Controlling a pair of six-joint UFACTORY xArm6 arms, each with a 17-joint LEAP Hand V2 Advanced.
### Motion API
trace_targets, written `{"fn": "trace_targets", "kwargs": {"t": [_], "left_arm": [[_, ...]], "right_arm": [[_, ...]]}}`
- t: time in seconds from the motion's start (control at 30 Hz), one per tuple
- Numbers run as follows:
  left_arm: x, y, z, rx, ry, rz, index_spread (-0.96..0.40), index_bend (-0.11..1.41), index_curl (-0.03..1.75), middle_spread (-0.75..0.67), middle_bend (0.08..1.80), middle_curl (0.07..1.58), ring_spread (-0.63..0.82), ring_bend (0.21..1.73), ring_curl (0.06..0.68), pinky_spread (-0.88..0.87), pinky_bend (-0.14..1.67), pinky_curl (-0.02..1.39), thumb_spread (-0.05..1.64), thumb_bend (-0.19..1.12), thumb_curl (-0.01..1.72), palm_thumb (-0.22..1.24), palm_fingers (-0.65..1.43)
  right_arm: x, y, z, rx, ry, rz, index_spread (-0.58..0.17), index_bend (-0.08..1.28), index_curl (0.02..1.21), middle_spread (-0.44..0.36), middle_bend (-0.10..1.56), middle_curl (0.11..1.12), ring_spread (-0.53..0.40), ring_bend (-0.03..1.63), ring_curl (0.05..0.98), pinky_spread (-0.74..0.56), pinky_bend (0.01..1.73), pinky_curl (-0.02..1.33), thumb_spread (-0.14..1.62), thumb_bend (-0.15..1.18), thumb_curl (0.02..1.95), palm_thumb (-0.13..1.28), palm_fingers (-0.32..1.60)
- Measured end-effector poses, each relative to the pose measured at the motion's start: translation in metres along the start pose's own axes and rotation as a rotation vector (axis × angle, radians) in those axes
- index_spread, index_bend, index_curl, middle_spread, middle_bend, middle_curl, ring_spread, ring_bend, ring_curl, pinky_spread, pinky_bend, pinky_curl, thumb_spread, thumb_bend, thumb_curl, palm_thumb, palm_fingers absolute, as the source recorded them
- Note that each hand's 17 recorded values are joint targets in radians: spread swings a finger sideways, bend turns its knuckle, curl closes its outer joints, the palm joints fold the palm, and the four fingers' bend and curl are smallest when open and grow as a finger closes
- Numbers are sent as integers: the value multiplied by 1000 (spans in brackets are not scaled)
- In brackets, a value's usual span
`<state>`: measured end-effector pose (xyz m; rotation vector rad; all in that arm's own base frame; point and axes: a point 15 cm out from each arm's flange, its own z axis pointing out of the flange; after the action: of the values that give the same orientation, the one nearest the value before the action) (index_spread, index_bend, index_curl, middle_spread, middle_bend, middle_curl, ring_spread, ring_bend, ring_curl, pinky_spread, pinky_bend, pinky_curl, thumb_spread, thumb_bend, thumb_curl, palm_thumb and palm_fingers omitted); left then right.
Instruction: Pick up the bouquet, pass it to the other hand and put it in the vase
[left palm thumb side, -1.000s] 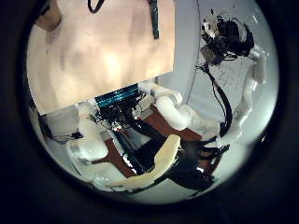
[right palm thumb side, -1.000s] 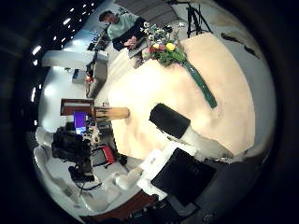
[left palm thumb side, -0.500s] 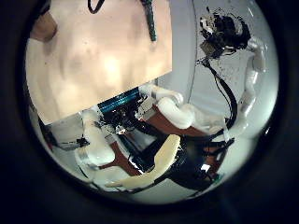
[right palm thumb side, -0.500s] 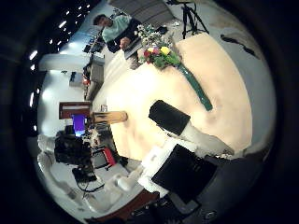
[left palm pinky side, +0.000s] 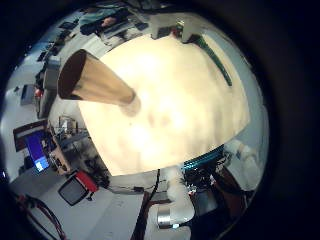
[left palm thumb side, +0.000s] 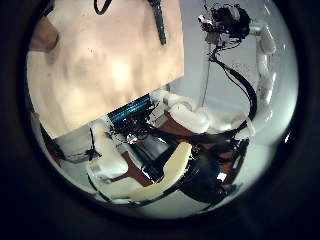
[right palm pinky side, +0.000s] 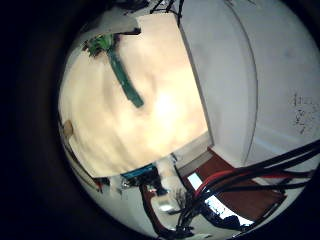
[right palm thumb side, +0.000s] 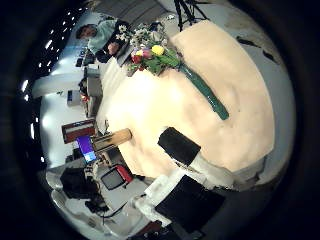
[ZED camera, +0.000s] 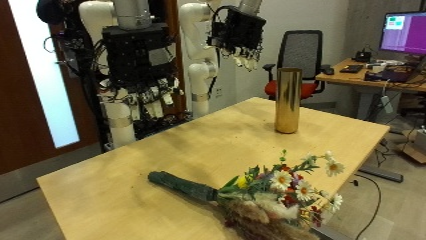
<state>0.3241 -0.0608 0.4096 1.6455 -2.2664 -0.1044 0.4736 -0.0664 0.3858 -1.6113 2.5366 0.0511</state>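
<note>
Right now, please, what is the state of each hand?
Left hand: open, fingers relaxed, holding nothing.
Right hand: open, holding nothing.
The bouquet lies on the table, apart from both hands.

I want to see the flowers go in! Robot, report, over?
Left robot hand and right robot hand open, empty, above table. Bouquet lies on table, not yet picked up. Vase upright, nothing between.
</note>
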Motion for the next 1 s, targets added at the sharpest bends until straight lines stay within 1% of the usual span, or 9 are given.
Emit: {"fn": "trace_targets", "kwargs": {"t": [0.13,0.23,0.3,0.5,0.67,0.73,0.8,0.87,1.0], "left_arm": [[-2,-6,4,-11,3,-10,167,177,340,353,201,324,551,346,226,521,180,258,945,-28,289,175,40],[-2,-7,6,-16,5,-11,167,173,336,353,203,326,551,348,228,521,182,258,948,-28,289,176,38],[-2,-7,7,-19,6,-10,167,174,336,353,203,326,550,348,228,521,182,258,948,-28,288,176,38],[-5,-11,11,-31,7,-14,167,172,332,353,206,327,550,351,229,521,184,259,949,-28,288,176,35],[-4,-11,11,-29,7,-16,169,171,327,353,209,329,551,350,228,521,185,263,949,-28,287,176,31],[-4,-12,11,-29,8,-15,171,172,326,353,210,329,551,351,228,521,185,263,949,-28,287,176,31],[-4,-12,10,-26,7,-16,171,172,326,353,210,329,551,351,228,521,185,264,949,-28,287,176,31],[-4,-13,11,-25,8,-16,171,173,325,353,210,329,551,351,227,521,185,264,949,-28,287,176,31],[-5,-19,11,-2,5,-17,172,172,324,358,207,328,551,354,228,522,186,266,950,-28,287,176,28]], "right_arm": [[3,6,65,-39,7,14,-119,150,303,78,706,328,-76,1078,174,52,913,0,1112,-24,312,377,336],[7,-2,100,-4,1,28,-103,153,292,90,715,335,-72,1090,179,57,931,0,1109,-24,313,371,323],[9,-7,116,12,0,33,-101,161,290,79,725,340,-85,1117,186,60,935,-3,1106,-23,317,375,351],[12,-13,140,-5,8,39,-97,173,296,54,746,352,-99,1137,197,55,937,-3,1080,-23,330,398,359],[13,-38,144,78,-7,47,-93,181,309,42,753,358,-114,1134,197,46,920,-8,1071,-24,336,410,369],[20,-40,152,65,-1,61,-111,194,326,7,782,370,-126,1124,195,46,869,-9,1066,-24,340,415,399],[24,-40,157,55,2,70,-118,204,341,-4,773,370,-130,1122,195,50,847,-9,1065,-25,341,416,414],[26,-40,160,49,5,72,-123,205,355,-13,764,371,-134,1117,195,55,823,-8,1064,-25,343,416,420],[29,-41,173,35,12,73,-127,206,378,-1,743,372,-105,1071,187,75,786,-5,1063,-26,344,416,403]]}}
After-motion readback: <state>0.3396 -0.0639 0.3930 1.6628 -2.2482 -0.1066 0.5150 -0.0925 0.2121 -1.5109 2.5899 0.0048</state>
